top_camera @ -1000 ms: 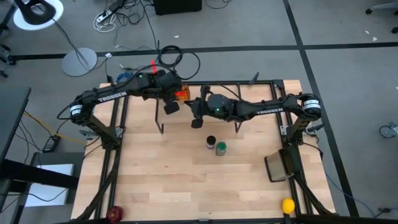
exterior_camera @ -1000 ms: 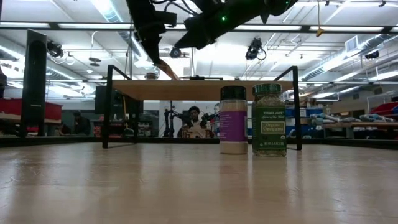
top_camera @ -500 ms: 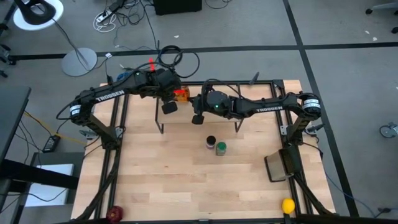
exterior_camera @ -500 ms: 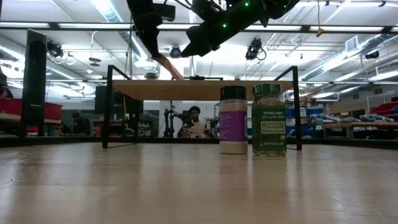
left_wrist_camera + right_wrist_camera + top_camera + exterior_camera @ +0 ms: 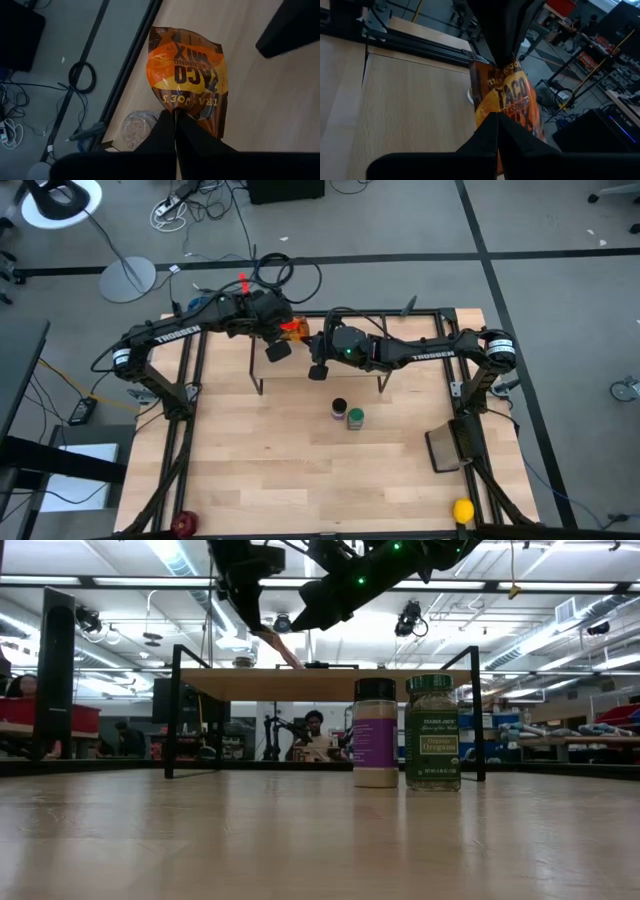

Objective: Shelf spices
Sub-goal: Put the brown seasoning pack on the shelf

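Above the shelf (image 5: 330,683), left tool (image 5: 175,116) clamped on the packet (image 5: 187,80), right tool (image 5: 497,117) closed, near it.

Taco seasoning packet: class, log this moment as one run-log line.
left gripper: shut on taco packet | right gripper: shut, empty, near packet | over shelf | two jars: on table, unshelved

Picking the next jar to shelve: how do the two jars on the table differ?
The green-lidded jar stands slightly taller and wider than the dark-lidded purple-labelled jar. Its label is green with greenish contents; the other's is purple with pale contents. Both stand upright, side by side on the wooden tabletop, in front of the wooden shelf.
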You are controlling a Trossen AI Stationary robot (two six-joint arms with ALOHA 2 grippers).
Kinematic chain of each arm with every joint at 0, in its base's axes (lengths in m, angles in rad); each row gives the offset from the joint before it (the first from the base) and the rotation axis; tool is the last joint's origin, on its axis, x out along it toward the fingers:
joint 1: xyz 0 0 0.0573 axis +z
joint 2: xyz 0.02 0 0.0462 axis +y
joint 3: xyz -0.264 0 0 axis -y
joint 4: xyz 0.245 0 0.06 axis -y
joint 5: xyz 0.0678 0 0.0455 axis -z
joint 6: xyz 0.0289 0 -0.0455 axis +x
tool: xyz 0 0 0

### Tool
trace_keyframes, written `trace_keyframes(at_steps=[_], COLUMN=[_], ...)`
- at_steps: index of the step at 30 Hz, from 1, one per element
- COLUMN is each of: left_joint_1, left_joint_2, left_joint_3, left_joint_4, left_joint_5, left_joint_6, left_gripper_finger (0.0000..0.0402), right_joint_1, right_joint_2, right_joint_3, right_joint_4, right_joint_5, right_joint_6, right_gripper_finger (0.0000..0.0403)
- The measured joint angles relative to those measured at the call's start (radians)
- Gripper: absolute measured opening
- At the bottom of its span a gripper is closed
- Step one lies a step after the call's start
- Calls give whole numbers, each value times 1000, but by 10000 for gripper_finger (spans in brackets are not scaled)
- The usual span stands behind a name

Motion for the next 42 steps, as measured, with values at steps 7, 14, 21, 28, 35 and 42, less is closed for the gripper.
trace_keyframes(at_steps=[7, 14, 21, 28, 35, 42], left_joint_1=[0, 0, 0, -19, -45, -47], left_joint_2=[1, 1, 1, 1, 9, 8], left_joint_3=[-1, -1, -1, -1, -21, -113], left_joint_4=[4, -23, -33, -37, -3, 47], left_joint_5=[0, 0, 0, 20, 70, 70], left_joint_6=[-24, -39, -42, -50, -52, -68], left_gripper_finger=[17, 56, 101, 128, 122, 112], right_joint_1=[2, 2, 2, 2, 8, 81], right_joint_2=[0, 0, 0, 0, 0, -56], right_joint_3=[0, 0, 0, 0, 0, 0], right_joint_4=[0, 1, 1, 0, 5, 8], right_joint_5=[0, 0, 0, 0, 0, 2], right_joint_6=[-2, -6, -7, -7, -8, -93], right_gripper_finger=[2, 2, 3, 1, 3, 2])
